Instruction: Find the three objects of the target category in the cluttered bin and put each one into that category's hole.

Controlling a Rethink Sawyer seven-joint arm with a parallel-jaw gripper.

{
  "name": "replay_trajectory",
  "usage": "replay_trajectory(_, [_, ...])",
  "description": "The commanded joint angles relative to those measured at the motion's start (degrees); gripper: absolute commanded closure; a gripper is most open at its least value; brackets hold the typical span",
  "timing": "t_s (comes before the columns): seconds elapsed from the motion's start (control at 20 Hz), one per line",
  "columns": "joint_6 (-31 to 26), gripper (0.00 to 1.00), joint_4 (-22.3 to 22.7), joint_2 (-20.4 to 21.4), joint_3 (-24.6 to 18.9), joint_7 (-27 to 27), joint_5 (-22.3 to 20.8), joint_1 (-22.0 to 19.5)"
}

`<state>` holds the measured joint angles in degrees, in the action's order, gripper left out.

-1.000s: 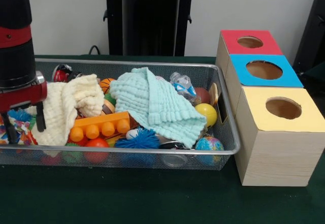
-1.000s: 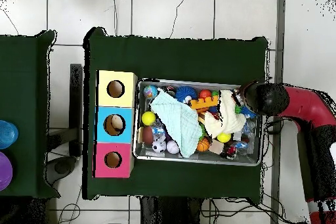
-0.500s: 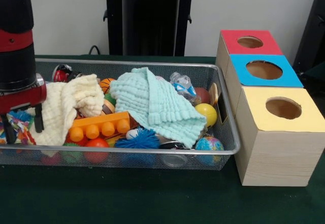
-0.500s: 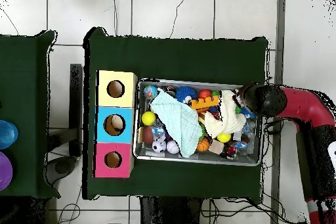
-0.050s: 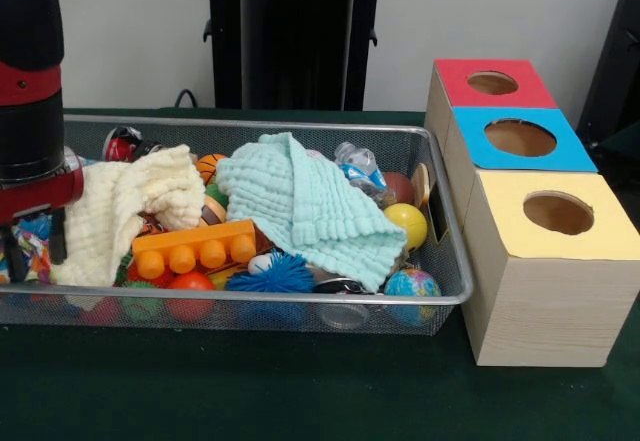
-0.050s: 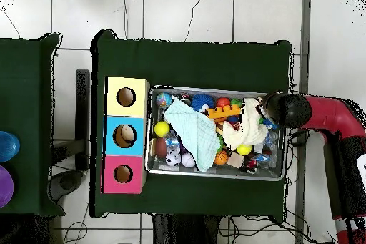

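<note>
At the left end of a wire mesh bin (image 5: 440, 261) on a green-covered counter (image 5: 300, 391), the red and black arm's end effector (image 5: 30, 246) hangs down among the clutter, its two dark fingers (image 5: 58, 236) standing apart either side of a multicoloured toy (image 5: 30, 251); whether they touch it cannot be told. Just to the right of it lies a cream muslin cloth (image 5: 125, 206), beside an orange toy brick (image 5: 195, 248). A pale green muslin cloth (image 5: 305, 206) covers the middle of the bin, with a small basketball (image 5: 209, 166) showing between the two cloths at the far side. Near the front wall sit a blue spiky ball (image 5: 270, 276) and a red ball (image 5: 190, 283); at the right end lie a yellow ball (image 5: 408, 223), a globe ball (image 5: 412, 285) and a crumpled plastic bottle (image 5: 358, 168). Right of the bin, touching it, stand three wooden boxes in a row, each with a round hole on top: a yellow box (image 5: 555, 261) nearest, a blue box (image 5: 515, 141) in the middle and a red box (image 5: 490, 83) farthest. In the overhead view the arm (image 6: 325, 116) reaches over the bin's end opposite the boxes.
</note>
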<state>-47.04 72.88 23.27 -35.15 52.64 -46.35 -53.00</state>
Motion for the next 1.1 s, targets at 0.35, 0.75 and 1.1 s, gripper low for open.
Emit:
replay_trajectory(0.35, [-14.8,1.0,-0.4,1.1,0.3,-27.2,-1.7,0.9])
replay_trajectory(0.75, [-14.4,1.0,4.0,5.9,0.9,-22.8,-0.4,2.0])
replay_trajectory(1.1, [-11.6,1.0,14.1,14.6,-1.1,-11.4,6.4,4.2])
